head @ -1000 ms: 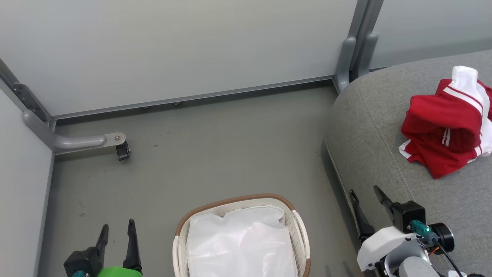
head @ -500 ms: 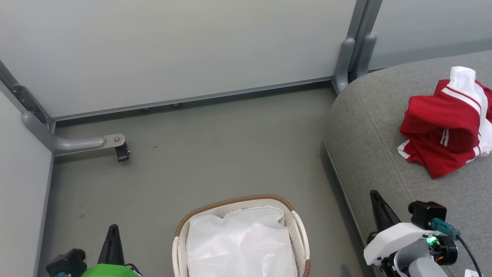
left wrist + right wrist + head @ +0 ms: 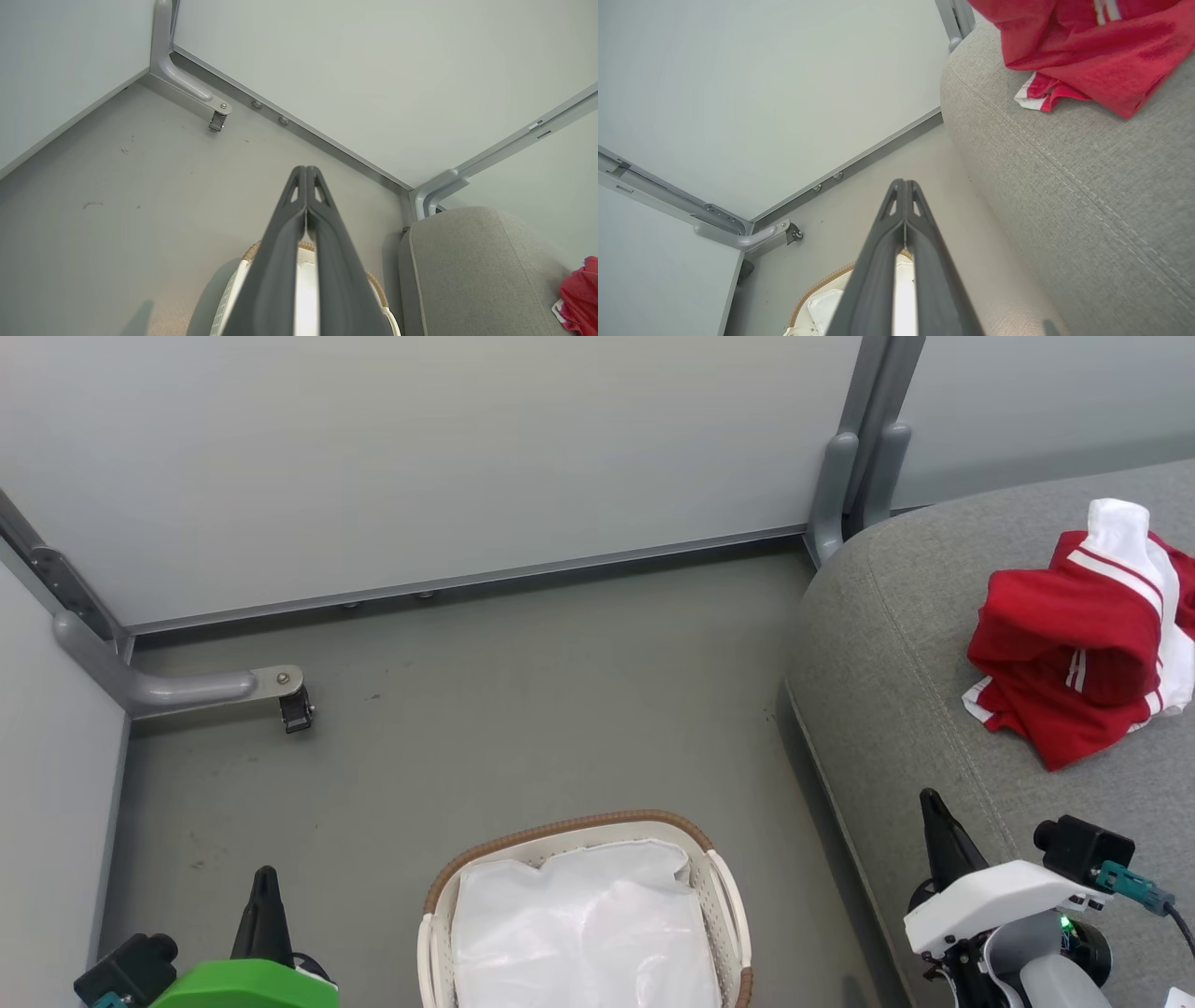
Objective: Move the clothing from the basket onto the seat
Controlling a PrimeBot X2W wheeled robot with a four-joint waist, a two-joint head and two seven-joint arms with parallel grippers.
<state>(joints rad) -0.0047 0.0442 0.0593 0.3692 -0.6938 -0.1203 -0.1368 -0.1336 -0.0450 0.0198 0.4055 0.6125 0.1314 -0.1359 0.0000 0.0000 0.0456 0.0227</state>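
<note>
Right pincer (image 3: pixel 903 183) closed; clothing (image 3: pixel 1074 635) heap, white end wallward.

Clothing (image 3: pixel 1074 644) was coloured bright red, striped and trimmed in white, seat (image 3: pixel 896 644) upholstered in flecked grey, seamed in paler stitching, basket (image 3: pixel 560 824) moulded white, rimmed in woven brown, liner (image 3: pixel 579 933) left plain white, floor (image 3: pixel 523 709) finished dull grey-green.

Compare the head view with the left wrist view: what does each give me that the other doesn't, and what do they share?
Head view: the right gripper, shut, by the seat, and white stripes on the clothing. Left wrist view: the left gripper with fingertips pressed together, nothing between them. Both: the basket, the seat, and red clothing lying on it.
</note>
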